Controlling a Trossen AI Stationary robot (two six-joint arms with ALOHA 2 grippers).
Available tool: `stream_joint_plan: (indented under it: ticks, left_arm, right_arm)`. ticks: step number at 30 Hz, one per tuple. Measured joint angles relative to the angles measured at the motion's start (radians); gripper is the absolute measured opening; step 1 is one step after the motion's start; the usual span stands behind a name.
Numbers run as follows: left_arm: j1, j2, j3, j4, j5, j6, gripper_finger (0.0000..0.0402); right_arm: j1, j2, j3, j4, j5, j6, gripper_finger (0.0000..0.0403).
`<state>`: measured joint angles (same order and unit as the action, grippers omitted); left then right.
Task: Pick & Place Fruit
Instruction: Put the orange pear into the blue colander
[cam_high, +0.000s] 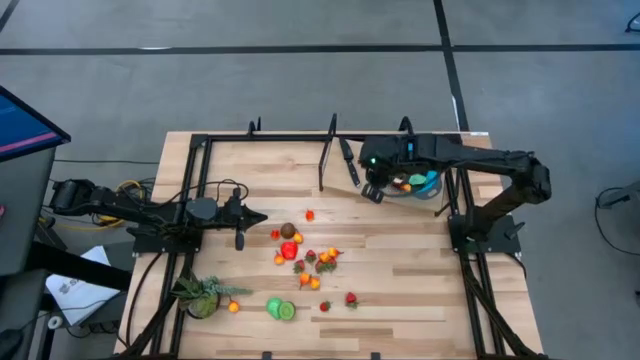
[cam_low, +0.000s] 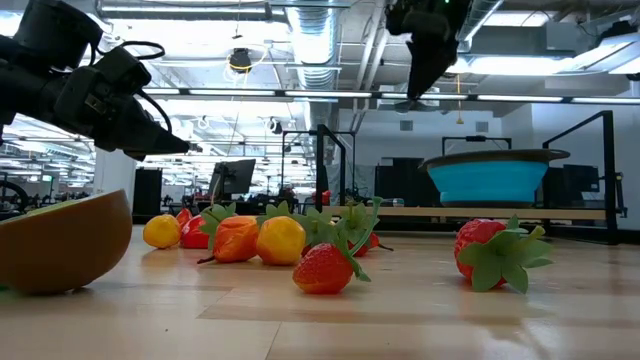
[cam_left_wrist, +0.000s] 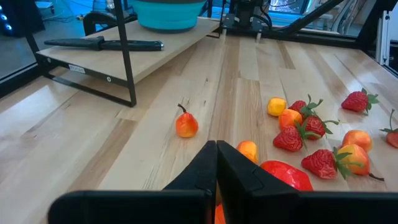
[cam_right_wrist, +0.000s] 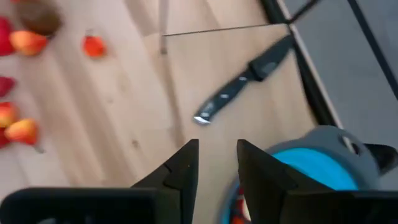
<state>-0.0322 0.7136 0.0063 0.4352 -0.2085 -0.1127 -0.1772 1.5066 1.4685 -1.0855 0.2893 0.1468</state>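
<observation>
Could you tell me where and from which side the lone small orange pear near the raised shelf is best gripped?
Probably from straight above, closing the fingers across the rounded body of the small orange pear, below its thin stem. It stands apart from the fruit cluster on bare table, so either side is free; the stem looks too slender to hold.

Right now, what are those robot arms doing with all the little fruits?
They are moving toy fruit into the blue bowl. The right gripper hangs over the bowl's edge with nothing between its fingers; some fruit lies inside. The left gripper is shut and empty, near the fruit scattered on the table.
</observation>
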Motion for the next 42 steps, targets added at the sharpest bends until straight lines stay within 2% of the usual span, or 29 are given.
stream_joint_plan:
  ticks: [10, 18, 23, 31, 39, 42]
  left_arm:
    - [0.0, 0.0, 0.0, 0.0, 0.0, 0.0, 0.0001]
    - [0.0, 0.0, 0.0, 0.0, 0.0, -0.041, 0.0001]
    - [-0.002, 0.0, 0.0, 0.0, 0.005, -0.145, 0.0001]
    - [-0.002, 0.0, 0.0, 0.0, 0.127, -0.191, 0.0001]
    - [-0.002, 0.0, 0.0, 0.001, 0.128, -0.186, 0.0001]
    - [-0.002, 0.0, 0.0, 0.002, 0.128, -0.185, 0.0001]
  right_arm:
    - [0.21, 0.003, 0.0, 0.113, 0.0, 0.011, 0.0077]
    - [0.298, 0.003, 0.0, 0.269, 0.0, -0.044, 0.0067]
    - [0.317, 0.003, 0.0, 0.351, 0.0, -0.077, 0.0067]
    - [0.321, 0.003, 0.0, 0.369, 0.0, -0.068, 0.0067]
    - [0.322, 0.003, -0.001, 0.411, 0.0, -0.067, 0.0067]
    - [0.329, 0.003, -0.001, 0.42, 0.0, -0.005, 0.0067]
